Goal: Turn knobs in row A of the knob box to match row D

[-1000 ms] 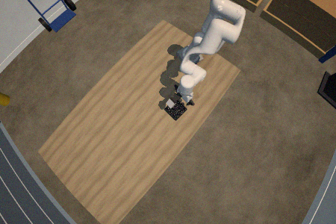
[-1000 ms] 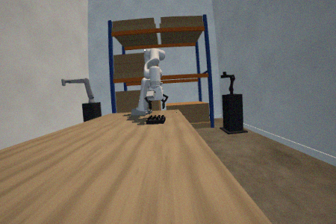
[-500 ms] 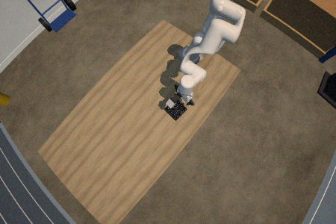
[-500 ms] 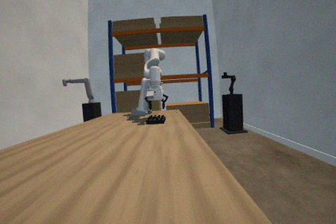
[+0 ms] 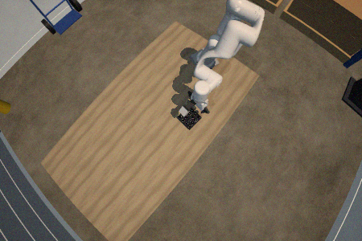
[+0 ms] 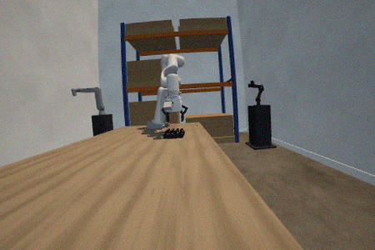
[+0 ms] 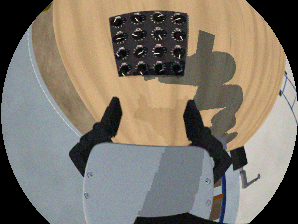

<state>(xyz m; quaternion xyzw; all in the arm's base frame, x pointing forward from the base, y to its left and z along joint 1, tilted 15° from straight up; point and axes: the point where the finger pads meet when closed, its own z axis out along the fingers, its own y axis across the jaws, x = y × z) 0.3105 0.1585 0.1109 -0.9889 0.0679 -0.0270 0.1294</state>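
The knob box (image 5: 189, 117) (image 6: 173, 133) (image 7: 149, 44) is a small black square box with a four-by-four grid of dark knobs. It stands on the wooden table (image 5: 121, 142) (image 6: 125, 185) (image 7: 87, 3) near the arm's base. The knobs' white lines can be read in the wrist view. My gripper (image 7: 153, 105) (image 5: 199, 108) (image 6: 177, 113) is open and empty. It hangs above the table beside the box, clear of it. In the wrist view the box lies beyond the two dark fingertips.
The arm's shadow falls on the table right of the box in the wrist view. The table's edge is close to the box on its right in the top view. Blue shelving with cardboard boxes (image 6: 175, 35) stands behind the arm. A black pedestal (image 6: 259, 126) stands to the right.
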